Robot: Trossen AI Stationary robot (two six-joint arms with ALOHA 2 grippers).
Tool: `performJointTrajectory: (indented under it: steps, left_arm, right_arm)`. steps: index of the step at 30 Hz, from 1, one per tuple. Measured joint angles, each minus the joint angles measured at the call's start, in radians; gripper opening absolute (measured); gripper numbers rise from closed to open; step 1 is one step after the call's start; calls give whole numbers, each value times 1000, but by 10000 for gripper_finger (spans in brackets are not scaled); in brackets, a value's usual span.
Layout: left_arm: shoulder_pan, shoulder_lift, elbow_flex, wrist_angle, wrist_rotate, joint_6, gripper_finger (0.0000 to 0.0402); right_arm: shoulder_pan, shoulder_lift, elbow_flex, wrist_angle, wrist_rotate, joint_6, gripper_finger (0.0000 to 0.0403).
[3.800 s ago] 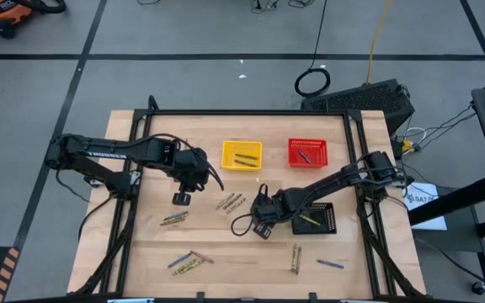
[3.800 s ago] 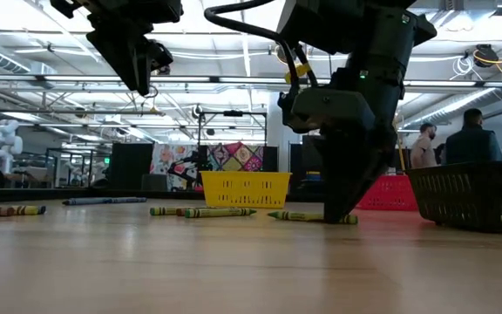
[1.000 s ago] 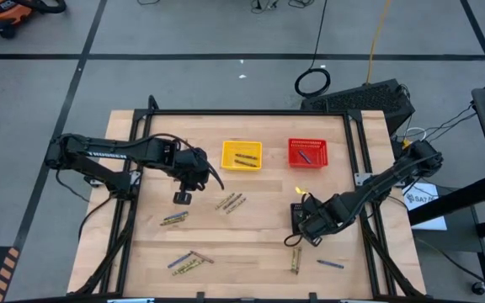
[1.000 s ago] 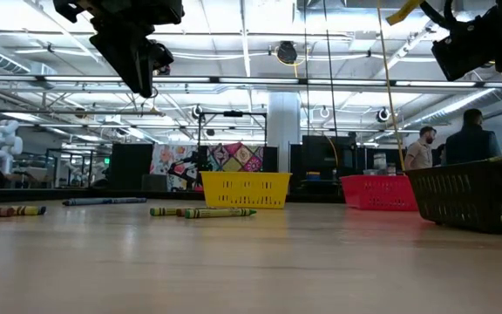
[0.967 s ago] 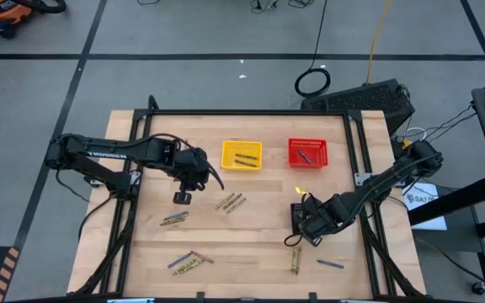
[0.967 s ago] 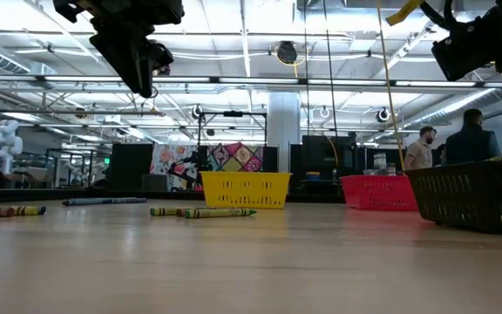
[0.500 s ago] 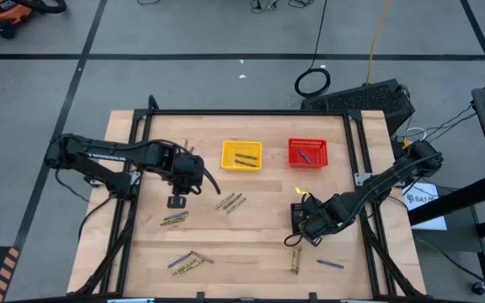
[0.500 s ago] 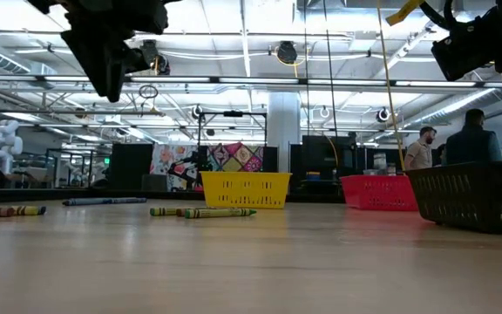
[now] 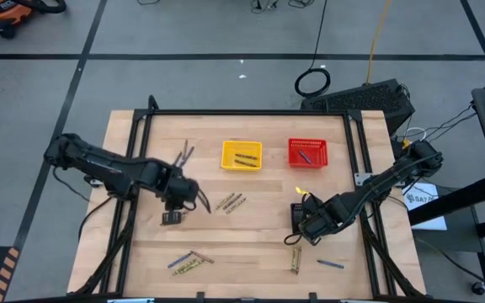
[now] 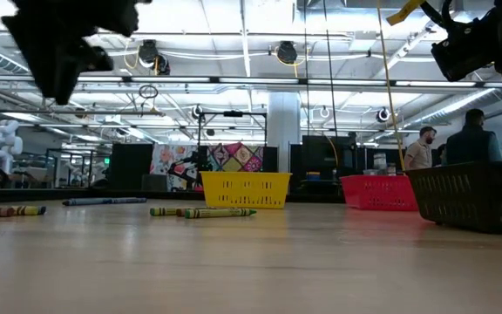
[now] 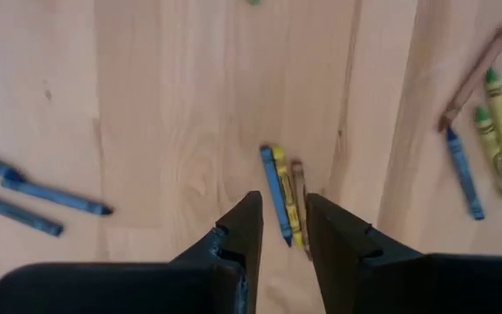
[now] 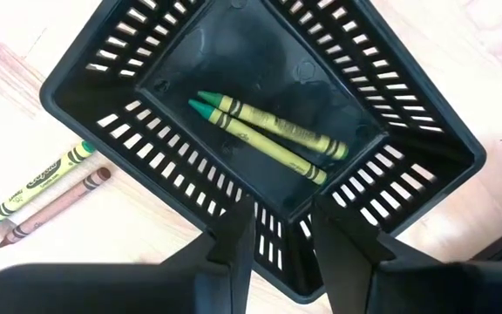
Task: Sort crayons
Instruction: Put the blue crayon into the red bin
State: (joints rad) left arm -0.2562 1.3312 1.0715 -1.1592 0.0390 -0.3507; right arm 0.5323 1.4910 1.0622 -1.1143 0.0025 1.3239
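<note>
Crayons, thin short wax sticks in yellow-olive, brown and blue, lie scattered over a pale wooden table (image 9: 251, 244) seen from above. Nearest the front edge sit a loose cluster of crayons (image 9: 188, 261) on the left side, an upright pair (image 9: 295, 259) and a single blue one (image 9: 330, 264) on the right side. Farther in, the left gripper (image 9: 171, 218) hangs well above a small bundle of three crayons (image 11: 285, 194), blue, yellow and brown side by side; its jaws stand apart and empty, lined up with the bundle's near end. Beside it lies another group of three. Level with this, the right gripper (image 9: 303, 227) hovers above a black square mesh basket (image 12: 85, 65) that holds two yellow-green crayons (image 12: 264, 131); its jaws are parted with nothing between them. Farther back stand a yellow mesh basket (image 9: 242, 155) and a red mesh basket (image 9: 307, 152), each with crayons inside, and two blue crayons (image 9: 183, 153) lie near the yellow one. The step in hand looks like the left arm's pick: it would go best by straddling one crayon only, so neighbours stay behind. The room behind, with people, is far off.
</note>
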Motion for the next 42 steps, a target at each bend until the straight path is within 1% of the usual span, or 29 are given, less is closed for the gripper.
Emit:
performJointTrajectory:
  steps: [8,12,15,19,23,28,32,35,42]
  left_arm:
    - [-107,0,-118,102,-85,-192,86]
    - [-153,0,-160,129,-90,-281,86]
    - [-203,0,-183,166,-90,-379,86]
    - [-281,1,-197,245,-74,-512,86]
    - [-353,4,-197,323,-71,-621,86]
    - [-433,24,-197,375,-71,-778,86]
    - [-478,51,-197,376,-71,-850,86]
    - [-500,77,-197,377,-71,-898,86]
    - [-531,137,-197,456,-41,-930,86]
  right_arm:
    - [0,0,0,0,5,-1,103]
    - [0,0,0,1,48,0,103]
    - [0,0,0,3,50,0,103]
    - [0,0,0,4,50,9,103]
    - [0,0,0,4,49,57,102]
    - [0,0,0,4,49,74,102]
    - [0,0,0,4,55,75,102]
    - [4,0,0,4,80,98,102]
    - [7,0,0,5,80,125,102]
